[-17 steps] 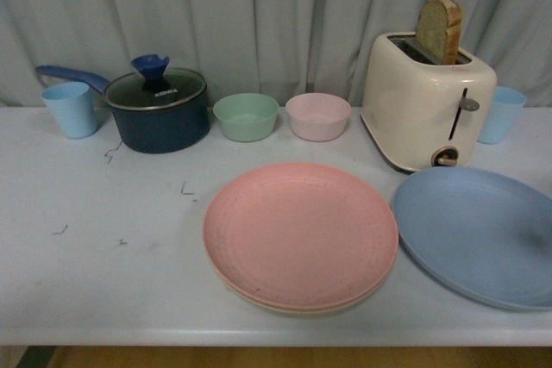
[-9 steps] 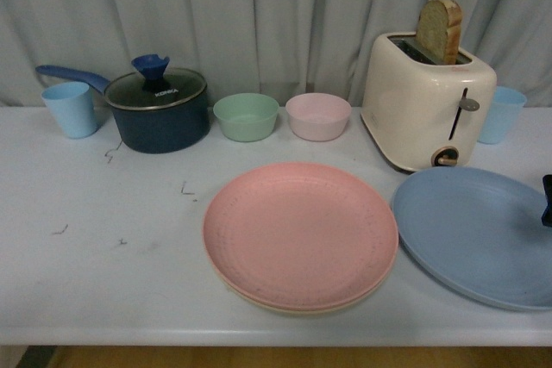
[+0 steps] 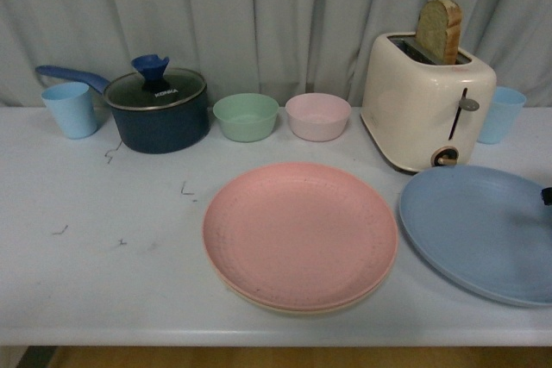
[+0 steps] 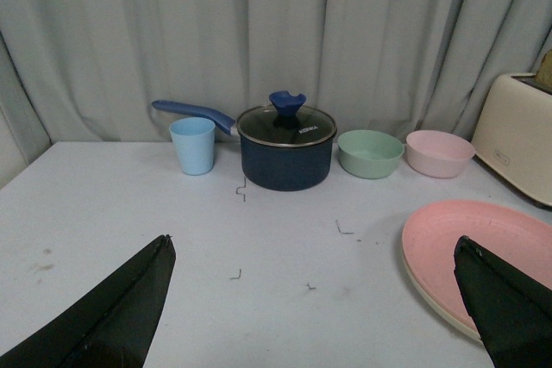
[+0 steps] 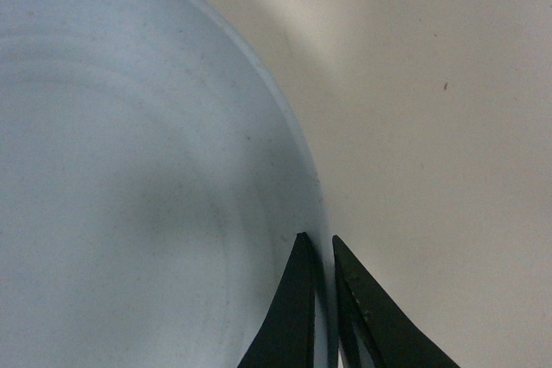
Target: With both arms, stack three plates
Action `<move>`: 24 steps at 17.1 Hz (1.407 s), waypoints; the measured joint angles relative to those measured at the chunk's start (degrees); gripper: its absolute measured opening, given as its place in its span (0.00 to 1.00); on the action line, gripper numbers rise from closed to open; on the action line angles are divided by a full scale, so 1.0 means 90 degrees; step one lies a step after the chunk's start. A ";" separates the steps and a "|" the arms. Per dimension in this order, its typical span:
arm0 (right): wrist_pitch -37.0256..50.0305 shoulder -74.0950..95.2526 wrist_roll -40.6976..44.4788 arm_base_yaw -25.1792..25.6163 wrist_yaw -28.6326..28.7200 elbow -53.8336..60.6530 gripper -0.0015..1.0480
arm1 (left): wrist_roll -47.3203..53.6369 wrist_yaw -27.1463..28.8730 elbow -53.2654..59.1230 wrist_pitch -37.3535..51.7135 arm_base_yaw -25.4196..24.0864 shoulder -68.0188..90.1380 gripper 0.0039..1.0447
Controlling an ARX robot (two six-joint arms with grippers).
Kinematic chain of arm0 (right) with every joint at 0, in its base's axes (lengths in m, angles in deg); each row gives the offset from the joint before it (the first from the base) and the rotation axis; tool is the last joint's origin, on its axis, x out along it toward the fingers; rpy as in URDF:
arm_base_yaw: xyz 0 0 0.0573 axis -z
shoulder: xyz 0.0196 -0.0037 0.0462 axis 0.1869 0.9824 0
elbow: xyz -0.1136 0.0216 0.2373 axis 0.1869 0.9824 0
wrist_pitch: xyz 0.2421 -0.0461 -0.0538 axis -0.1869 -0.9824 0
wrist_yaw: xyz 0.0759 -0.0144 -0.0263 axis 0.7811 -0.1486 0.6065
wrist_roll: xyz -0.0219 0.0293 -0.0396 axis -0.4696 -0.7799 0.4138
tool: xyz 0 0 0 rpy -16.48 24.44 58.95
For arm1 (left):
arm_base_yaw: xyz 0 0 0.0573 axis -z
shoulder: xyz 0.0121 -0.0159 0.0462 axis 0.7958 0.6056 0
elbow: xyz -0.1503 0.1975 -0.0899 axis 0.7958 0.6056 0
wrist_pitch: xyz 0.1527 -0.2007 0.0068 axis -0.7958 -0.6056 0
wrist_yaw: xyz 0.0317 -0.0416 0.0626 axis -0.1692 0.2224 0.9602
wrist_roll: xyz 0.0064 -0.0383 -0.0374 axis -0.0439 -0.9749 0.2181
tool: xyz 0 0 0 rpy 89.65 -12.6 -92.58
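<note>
Now that right pincer (image 5: 319, 240) pinches its rim, light blue plate (image 3: 474, 230) sits newly shifted rightward; lift onto pink plate (image 3: 300, 232) pending; left pincer (image 4: 312, 239) spread, empty.

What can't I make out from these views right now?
Round matte beige plate: only its rim shows in the front view; the round matte pink plate covers the rest.
Round matte light blue plate: its right side is cut off by the front view's edge.
Right gripper, shut on that plate's rim: almost entirely outside the front view.
</note>
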 joint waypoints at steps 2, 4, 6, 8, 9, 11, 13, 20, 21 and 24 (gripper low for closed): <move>0.0126 -0.0622 -0.0058 0.0192 0.0236 0.0583 0.03 | 0.0000 0.0002 0.0000 -0.0002 0.0000 0.0000 0.94; 0.0129 -0.1319 -0.0100 0.0508 0.0393 0.1149 0.03 | 0.0000 0.0000 0.0000 -0.0002 0.0000 0.0000 0.94; -0.0015 -0.2249 -0.0058 0.0789 0.0658 0.1877 0.03 | -0.0002 0.0000 0.0000 0.0000 0.0000 0.0000 0.94; -0.0119 -0.3089 -0.0073 0.0670 0.1107 0.2322 0.03 | -0.0002 0.0000 0.0000 0.0000 0.0000 0.0000 0.94; -0.0141 -0.3470 -0.0136 0.0449 0.1263 0.2438 0.03 | -0.0002 0.0000 0.0000 -0.0002 0.0000 0.0000 0.94; -0.0019 -0.3988 -0.0464 -0.0216 0.1474 0.2531 0.03 | 0.0000 0.0000 0.0000 -0.0002 0.0000 0.0000 0.94; 0.0321 -0.3893 -0.0976 -0.0940 0.1447 0.2531 0.03 | 0.0000 0.0000 0.0000 -0.0002 0.0000 0.0000 0.94; 0.0974 -0.2195 -0.2749 -0.2662 0.0663 0.1724 0.03 | 0.0000 0.0000 0.0000 -0.0002 0.0000 0.0000 0.94; 0.0967 -0.2076 -0.2812 -0.2732 0.0605 0.1654 0.03 | 0.0000 0.0002 0.0000 -0.0002 0.0000 0.0000 0.94; 0.0947 -0.1817 -0.2871 -0.2875 0.0466 0.1496 0.03 | 0.0000 0.0000 0.0000 -0.0002 0.0000 0.0000 0.94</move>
